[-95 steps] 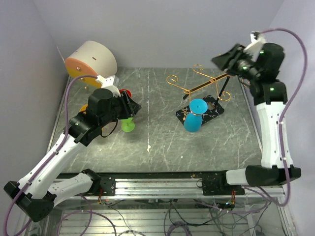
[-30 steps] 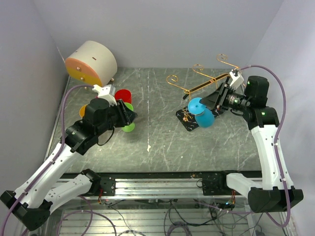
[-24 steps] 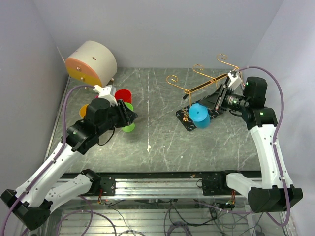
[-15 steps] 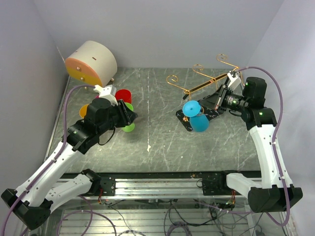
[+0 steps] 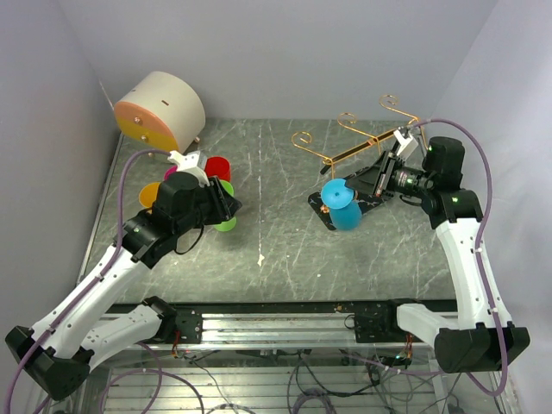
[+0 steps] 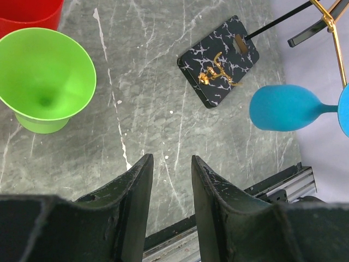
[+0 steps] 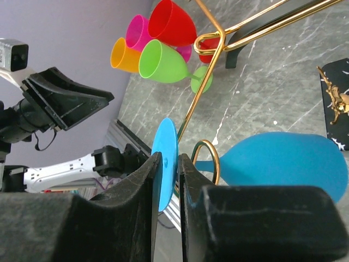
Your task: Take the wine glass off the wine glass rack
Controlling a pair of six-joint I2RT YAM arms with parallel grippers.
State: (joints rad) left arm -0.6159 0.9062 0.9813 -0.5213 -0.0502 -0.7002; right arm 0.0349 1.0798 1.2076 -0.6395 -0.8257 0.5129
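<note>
The blue wine glass [image 5: 342, 210] hangs upside down from the gold wire wine glass rack [image 5: 345, 157], over the rack's black base [image 5: 371, 191]. In the right wrist view its stem passes through a curled gold hook [image 7: 209, 158], and its bowl [image 7: 283, 166] lies to the right. My right gripper [image 7: 170, 164] is shut on the glass's flat blue foot [image 7: 163, 136]; it also shows in the top view [image 5: 378, 179]. My left gripper [image 6: 172, 164] is open and empty, above the table at the left [image 5: 226, 203]. Its view shows the glass [image 6: 283, 107] and the base [image 6: 221, 68] far ahead.
Several coloured plastic glasses stand at the left: red [image 5: 216, 166], green [image 5: 227, 223], orange [image 5: 149, 193]. A beige drum with an orange face [image 5: 159, 108] sits at the back left. Walls close in at the left, back and right; a metal rail [image 5: 285, 315] runs along the front.
My right arm came down from high at the back right to the rack and closed on the glass's foot. The glass swung and shifted a little left. My left arm barely moved.
</note>
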